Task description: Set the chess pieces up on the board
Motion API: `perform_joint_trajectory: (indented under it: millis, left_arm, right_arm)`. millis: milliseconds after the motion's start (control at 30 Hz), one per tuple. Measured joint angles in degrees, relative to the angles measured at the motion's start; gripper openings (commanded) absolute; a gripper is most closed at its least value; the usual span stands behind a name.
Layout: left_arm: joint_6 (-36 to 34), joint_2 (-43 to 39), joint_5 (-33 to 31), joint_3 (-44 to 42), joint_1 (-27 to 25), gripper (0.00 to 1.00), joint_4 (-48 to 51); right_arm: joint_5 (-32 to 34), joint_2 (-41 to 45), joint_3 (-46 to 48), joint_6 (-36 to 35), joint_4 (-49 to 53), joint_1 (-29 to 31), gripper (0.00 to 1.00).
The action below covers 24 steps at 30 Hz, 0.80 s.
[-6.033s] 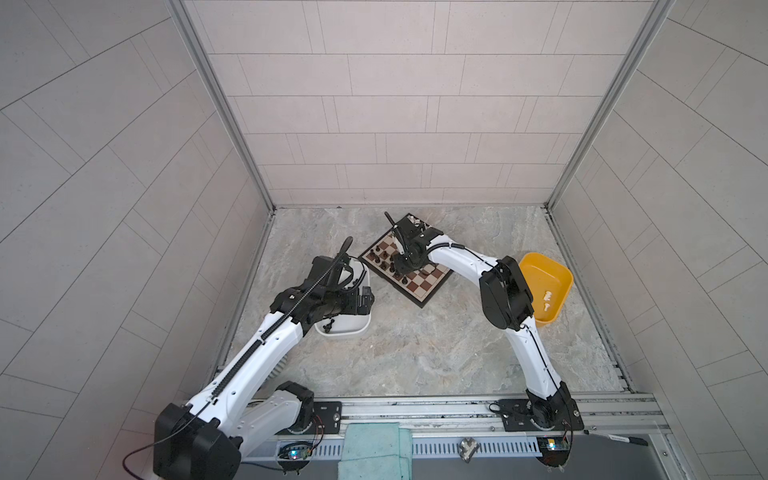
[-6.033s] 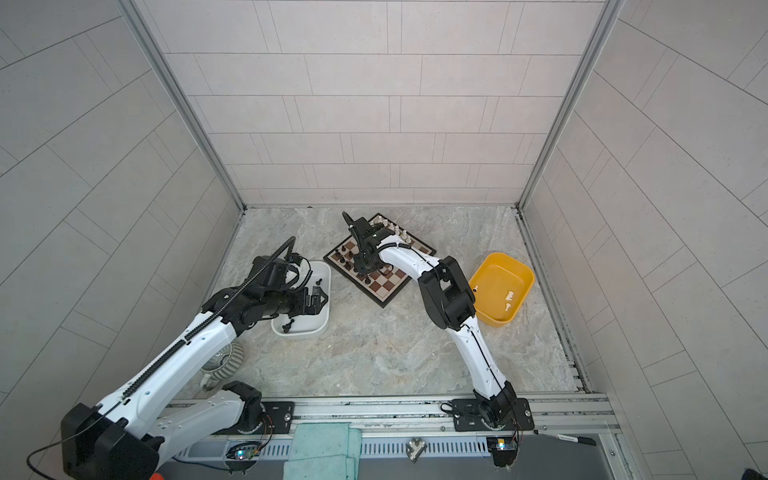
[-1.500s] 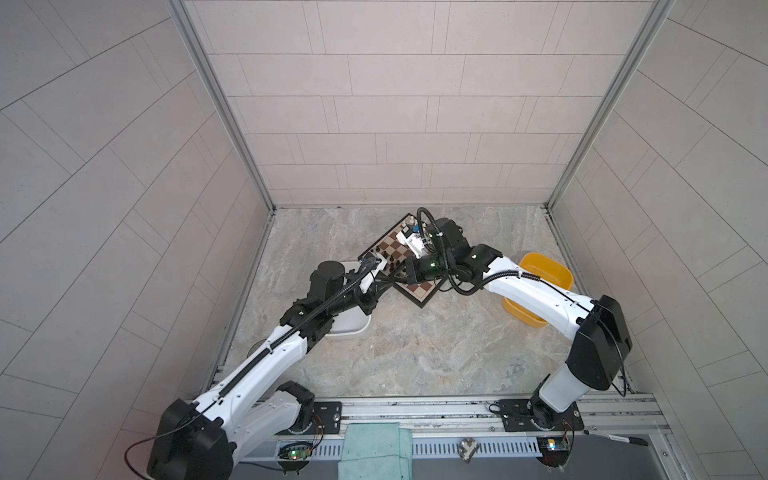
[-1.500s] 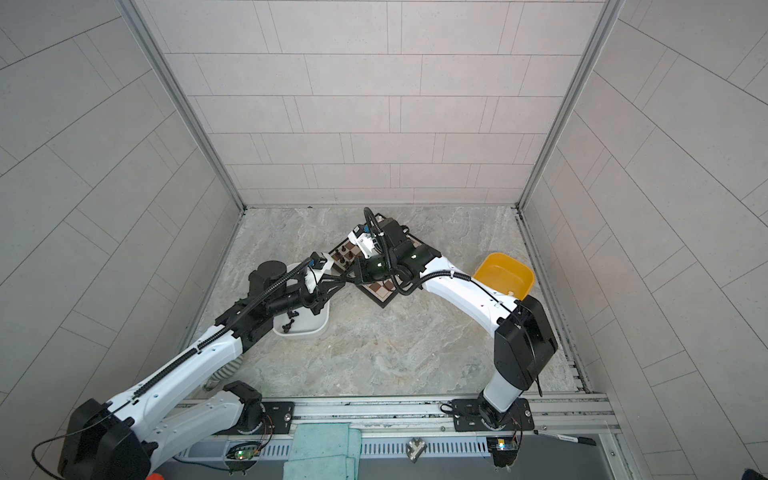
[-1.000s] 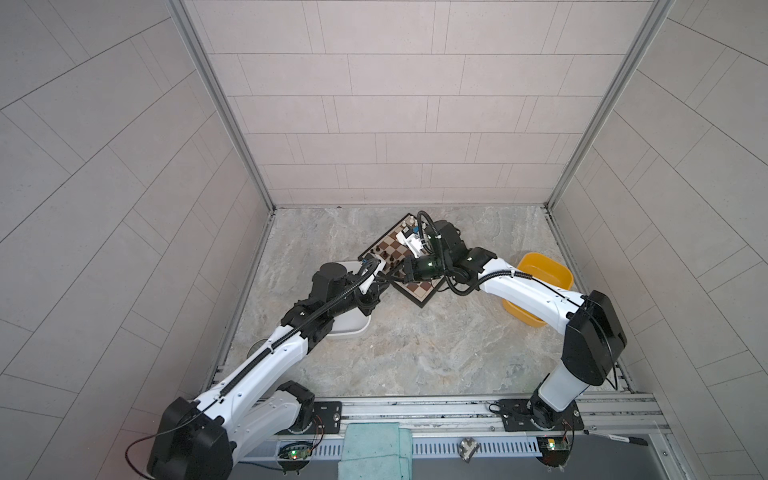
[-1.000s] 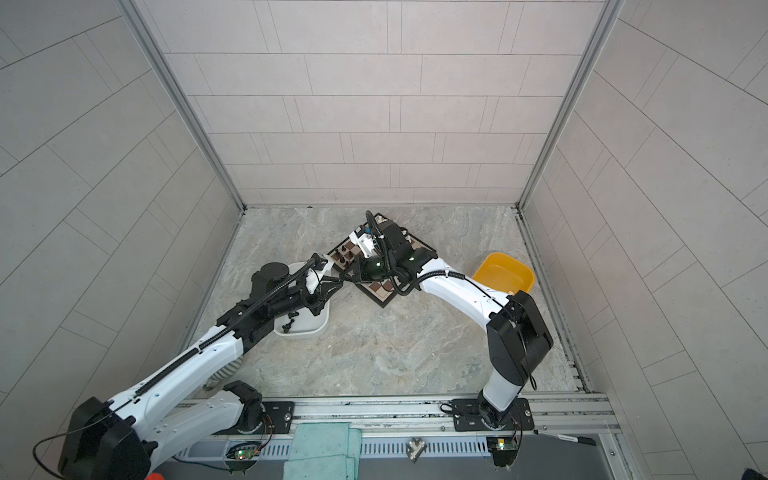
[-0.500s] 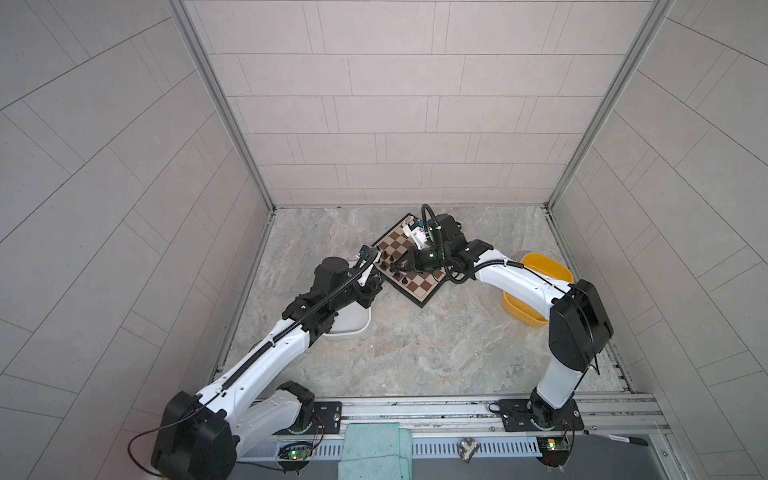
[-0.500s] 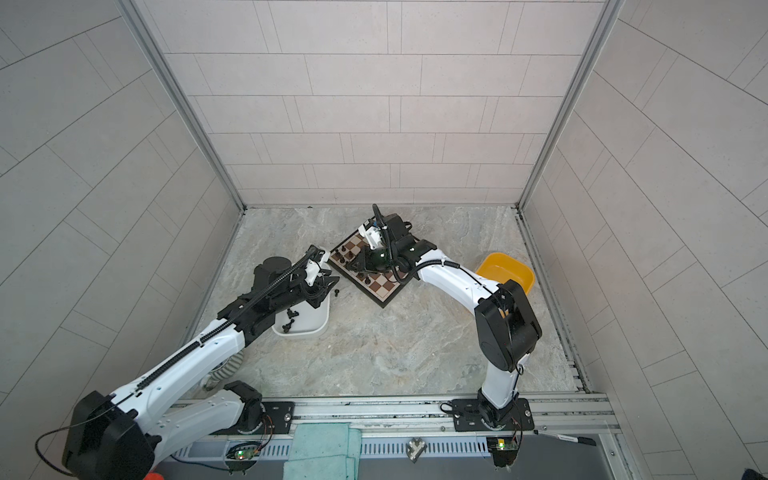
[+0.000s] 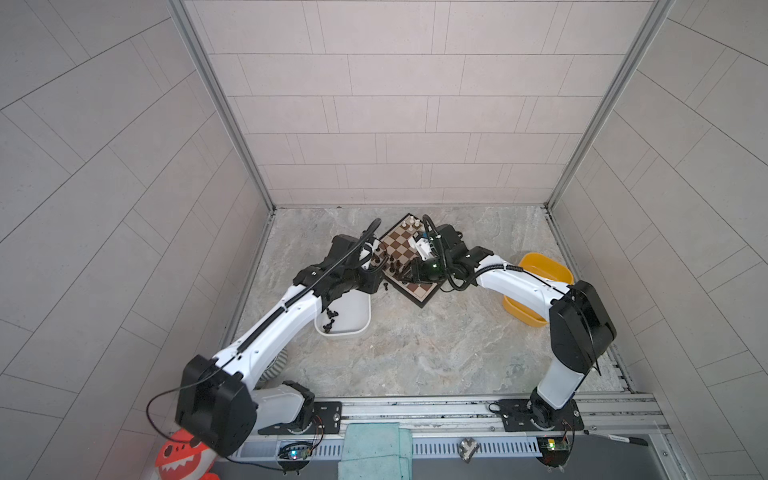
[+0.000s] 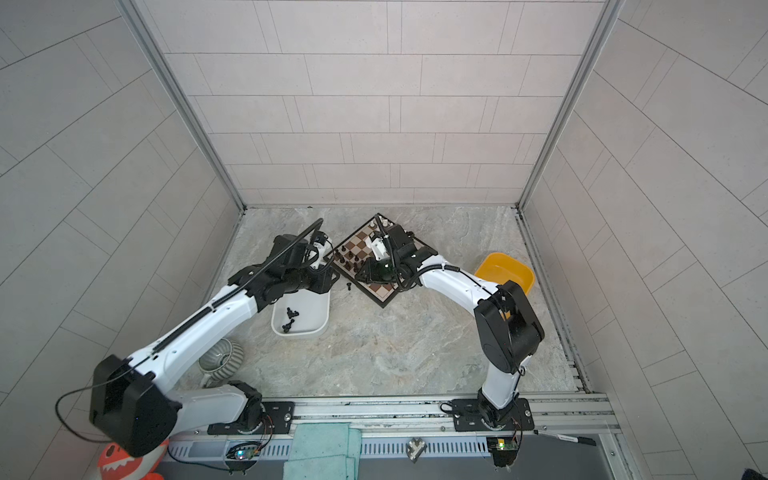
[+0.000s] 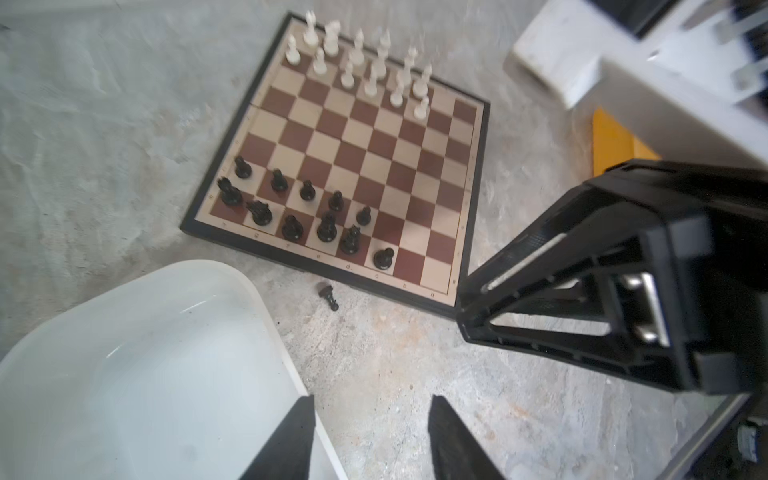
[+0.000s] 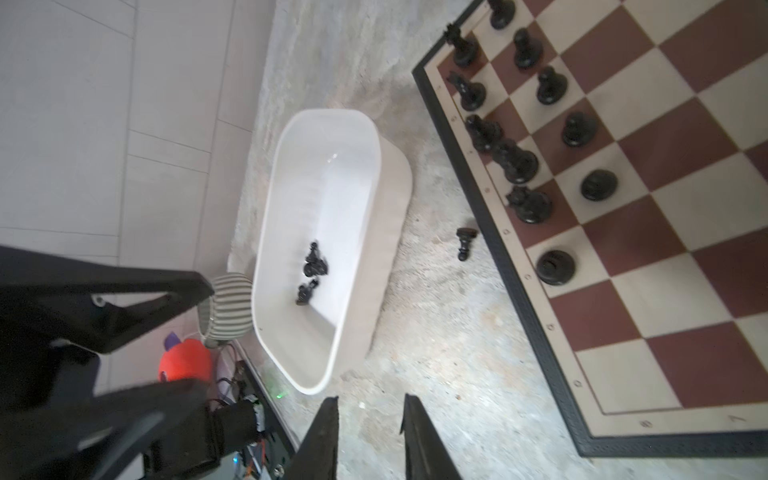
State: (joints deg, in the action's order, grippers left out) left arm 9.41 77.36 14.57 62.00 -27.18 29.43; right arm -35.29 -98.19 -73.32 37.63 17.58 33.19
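Most chess pieces stand on the board, yet one black pawn lies on the desk beside it, others wait in the white tub, and the left claw and right claw gape empty.

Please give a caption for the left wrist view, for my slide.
Board with white pieces and black pieces at opposite ends; one fallen black piece lies outside its rim.

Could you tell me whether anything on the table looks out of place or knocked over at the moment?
Yes: one small black plastic chess piece lies tipped on its side on the grey marbled tabletop, just outside the black rim of the brown-and-cream chessboard, on the side facing the white plastic tub.
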Motion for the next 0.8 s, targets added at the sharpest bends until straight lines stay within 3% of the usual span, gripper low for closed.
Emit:
perform_joint_trajectory:
  millis: [233,367,800]
  left_arm:
    - [5.7,13.9,1.0,5.1,-6.0,0.41,6.3]
    - [10.0,18.3,0.2,4.9,-6.3,0.44,6.3]
    - [15.7,24.0,-7.5,4.7,0.3,0.48,4.8]
  right_arm:
    - [4.2,8.8,5.7,-2.2,2.4,-2.5,0.56]
    - [6.0,14.8,8.6,-3.7,2.8,-4.5,0.63]
    - [7.6,20.7,12.7,-6.3,4.6,-7.4,0.67]
